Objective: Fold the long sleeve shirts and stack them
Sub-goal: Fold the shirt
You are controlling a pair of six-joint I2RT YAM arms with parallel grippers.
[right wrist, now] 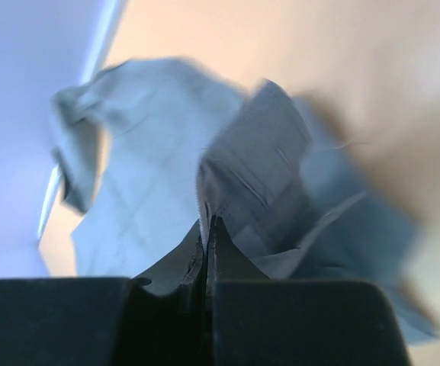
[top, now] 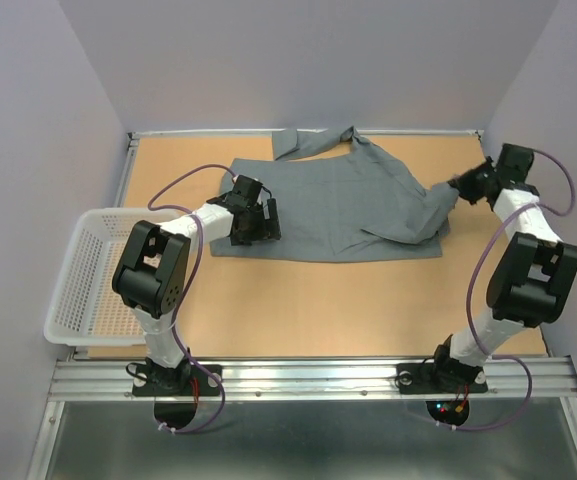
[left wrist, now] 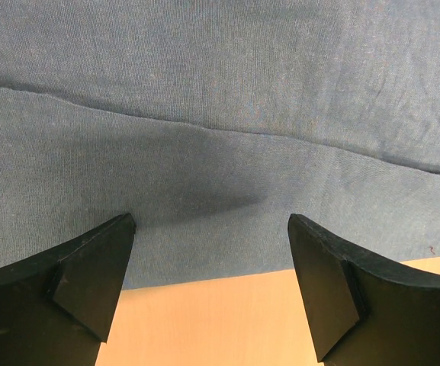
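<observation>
**A:** Where is the shirt, and which way does it run?

**B:** The grey shirt (top: 348,205) lies mostly flat on the far half of the table (top: 318,300), with its long axis running left to right. 1 flap reaches back to the table's far edge. The right end rises off the wood in a bunched ridge.

**A:** And the tools?

**B:** The right gripper (top: 465,187) is clamped on that raised end, with cloth pinched between its closed jaws. The left gripper (top: 258,222) sits over the shirt's left end, jaws spread wide. The near hem crosses between its fingers, but I cannot tell whether they touch the cloth.

**A:** What about edges and room?

**B:** Bare wood stretches from the near hem to the arm bases. A white mesh basket (top: 83,290) hangs off the table's left edge, well apart from the shirt.

**A:** Is anything unclear?

**B:** The right wrist view is blurred. I cannot make out a collar, cuffs or buttons. The left gripper covers part of the shirt's left end.
</observation>
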